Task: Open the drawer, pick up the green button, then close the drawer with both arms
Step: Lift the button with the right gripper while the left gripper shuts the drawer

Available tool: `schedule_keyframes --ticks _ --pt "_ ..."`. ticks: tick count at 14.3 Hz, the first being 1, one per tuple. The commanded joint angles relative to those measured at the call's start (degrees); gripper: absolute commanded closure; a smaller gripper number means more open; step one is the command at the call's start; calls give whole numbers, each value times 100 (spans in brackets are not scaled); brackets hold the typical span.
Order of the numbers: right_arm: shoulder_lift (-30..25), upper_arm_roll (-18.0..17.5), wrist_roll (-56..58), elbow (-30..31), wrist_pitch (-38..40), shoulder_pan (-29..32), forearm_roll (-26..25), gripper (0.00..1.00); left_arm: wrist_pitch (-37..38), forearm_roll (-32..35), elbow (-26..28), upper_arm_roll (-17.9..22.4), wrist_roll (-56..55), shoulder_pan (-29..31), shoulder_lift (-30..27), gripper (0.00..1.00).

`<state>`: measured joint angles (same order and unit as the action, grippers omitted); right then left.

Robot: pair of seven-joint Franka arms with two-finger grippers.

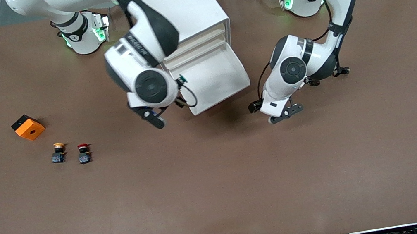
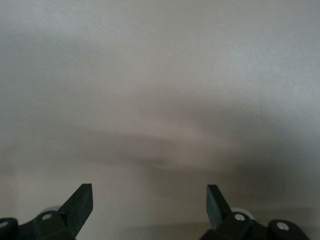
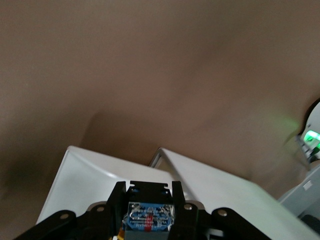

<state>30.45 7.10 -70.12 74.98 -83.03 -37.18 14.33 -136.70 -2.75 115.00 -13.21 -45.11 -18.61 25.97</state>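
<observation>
- My right gripper (image 3: 150,200) hangs over the pulled-out drawer's (image 1: 224,85) corner, wrist tipped, fingers clamped on the button (image 3: 150,216).
- The button's green cap (image 1: 181,80) peeks out beside my wrist.
- My left gripper (image 2: 150,205), fingers apart, points at the drawer's side.

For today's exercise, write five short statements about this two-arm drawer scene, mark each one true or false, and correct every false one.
1. The bottom drawer of the cabinet is pulled out. True.
2. The right gripper is shut on a button. True.
3. The left gripper is shut. False: its fingers stand wide apart, holding nothing.
4. The yellow-capped button and red-capped button lie in the drawer. False: they are on the table, toward the right arm's end.
5. The orange block is on the cabinet. False: it is on the table.
</observation>
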Motion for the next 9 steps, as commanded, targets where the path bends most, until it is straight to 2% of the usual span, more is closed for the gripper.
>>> schedule_keyframes --ticks 1,5,7,9 --pt "-197 -87 1496 87 313 736 -9 82 3 -103 -276 -24 -42 -151 224 0" --pt "-241 -60 3834 306 323 1501 -606 82 29 -261 -619 -244 -954 -616 505 0" --pt "-241 -60 4915 490 34 1940 -659 82 38 -261 -655 -253 -1341 -828 532 0" --pt "-276 -60 5621 832 -510 2161 -930 81 143 -296 -646 -261 -1404 -1021 532 0"
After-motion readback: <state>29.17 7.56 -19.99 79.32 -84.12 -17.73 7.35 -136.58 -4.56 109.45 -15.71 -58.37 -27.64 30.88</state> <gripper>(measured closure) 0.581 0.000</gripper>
